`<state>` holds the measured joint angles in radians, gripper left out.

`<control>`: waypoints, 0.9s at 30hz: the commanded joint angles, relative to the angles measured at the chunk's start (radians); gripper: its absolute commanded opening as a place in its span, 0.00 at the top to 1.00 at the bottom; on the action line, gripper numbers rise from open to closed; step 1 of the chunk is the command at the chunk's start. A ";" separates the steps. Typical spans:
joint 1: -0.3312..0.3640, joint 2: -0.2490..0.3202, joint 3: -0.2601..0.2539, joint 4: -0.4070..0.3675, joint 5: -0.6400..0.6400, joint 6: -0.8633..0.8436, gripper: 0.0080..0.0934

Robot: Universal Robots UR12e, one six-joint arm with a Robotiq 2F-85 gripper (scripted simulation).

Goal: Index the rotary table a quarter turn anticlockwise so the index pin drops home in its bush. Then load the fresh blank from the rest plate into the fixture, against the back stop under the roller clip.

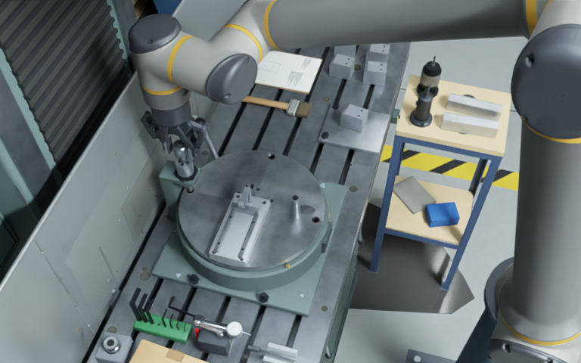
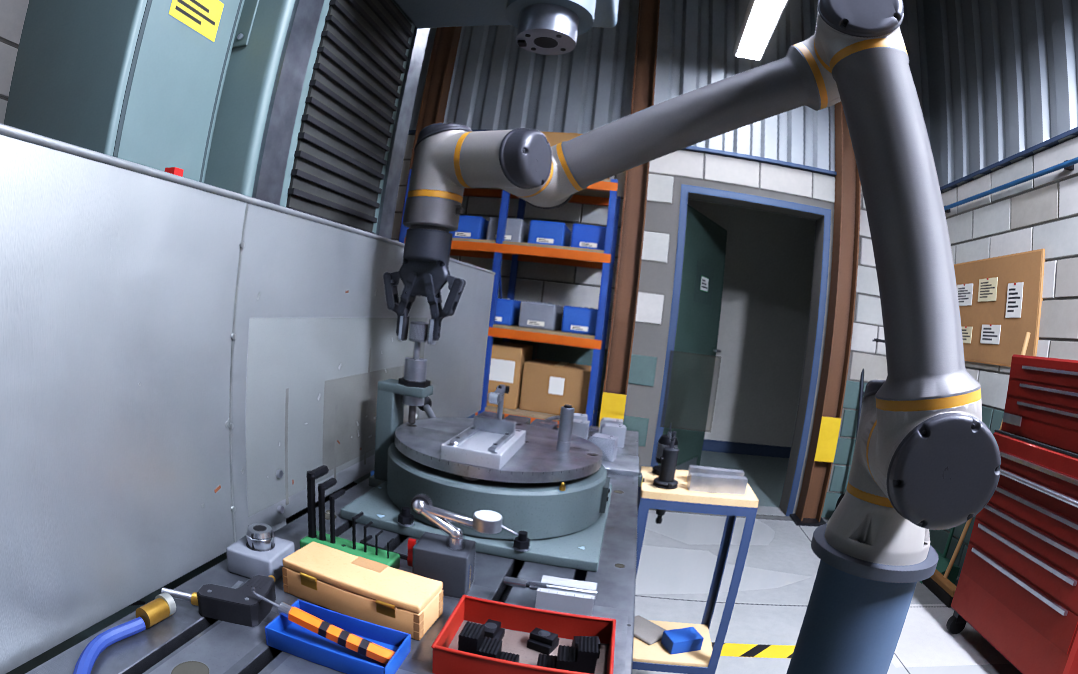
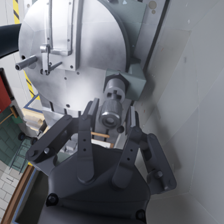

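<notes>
The lower end of the index pin (image 1: 183,162) (image 2: 415,359) (image 3: 111,113) is hidden in its green bracket at the far left rim of the rotary table (image 1: 252,210) (image 2: 499,453). My gripper (image 1: 181,144) (image 2: 421,327) (image 3: 111,112) is open and holds nothing; it stands around the pin's knurled knob. The fixture (image 1: 240,230) (image 2: 485,442) lies on the table, empty, with its roller clip (image 1: 245,196) at the far end and a handle post (image 1: 295,206) beside it. The blank (image 1: 354,117) sits on the rest plate behind the table.
Behind the table lie a brush (image 1: 278,105), a sheet of paper and more blocks. A splash guard wall runs along the left. In front stand a hex key rack (image 1: 163,326), a dial gauge and boxes. A blue trolley (image 1: 445,171) stands to the right.
</notes>
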<state>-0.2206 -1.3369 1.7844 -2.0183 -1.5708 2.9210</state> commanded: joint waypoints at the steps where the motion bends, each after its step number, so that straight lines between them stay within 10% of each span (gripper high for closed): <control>1: 0.000 -0.001 -0.001 0.000 0.000 0.000 0.47; 27: 0.000 -0.024 -0.038 0.059 0.000 0.000 0.47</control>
<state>-0.2206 -1.3605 1.7471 -1.9578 -1.5708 2.9210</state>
